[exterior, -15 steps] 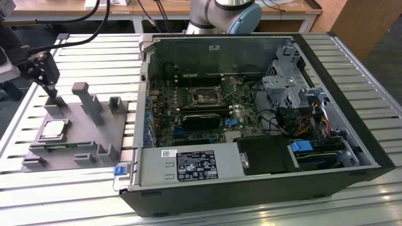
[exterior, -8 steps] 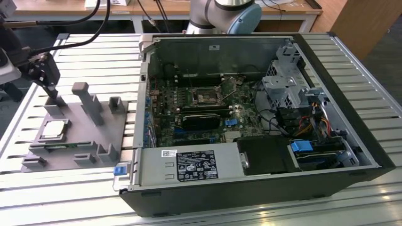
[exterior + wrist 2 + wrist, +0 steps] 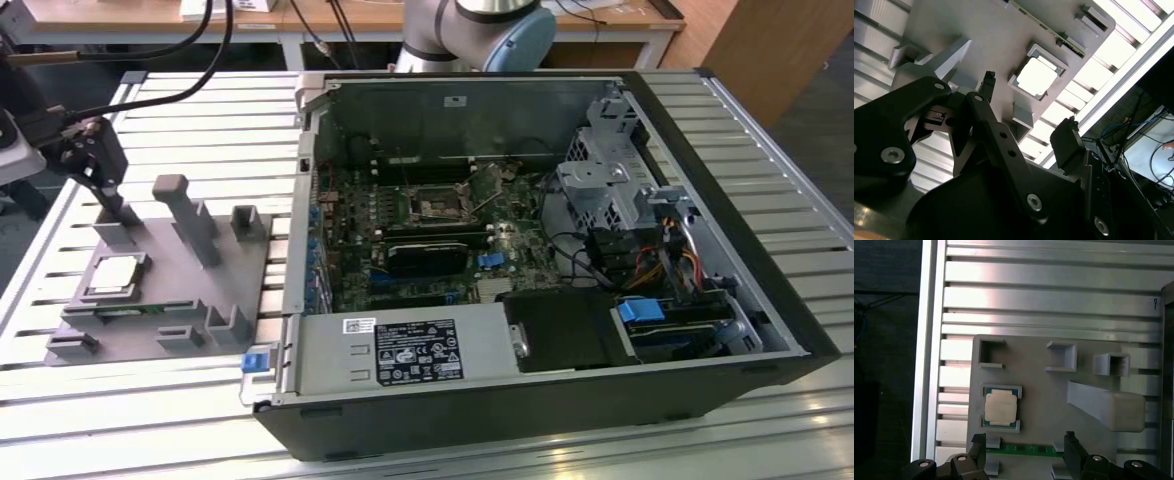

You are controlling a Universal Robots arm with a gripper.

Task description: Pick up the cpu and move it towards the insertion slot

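Hovering over the grey fixture plate (image 3: 1044, 390), the pincer (image 3: 1024, 440) is standing wide open, its two dark fingers (image 3: 1070, 439) spread apart and gripping nothing. The cpu (image 3: 1001, 407) is lying flat in a square pocket of that plate, its pale lid facing up, close to the fingertips but clear of both. A thin green strip (image 3: 1026, 449) is sitting in the plate beside the chip's pocket, running between the two fingers. The plate is resting on the slatted aluminium worktop (image 3: 200, 100). In the exterior view, an open computer case (image 3: 747, 300) is lying on the worktop to the plate's right, and the insertion slot (image 3: 438, 207) is sitting on the motherboard inside it, well apart from the cpu.
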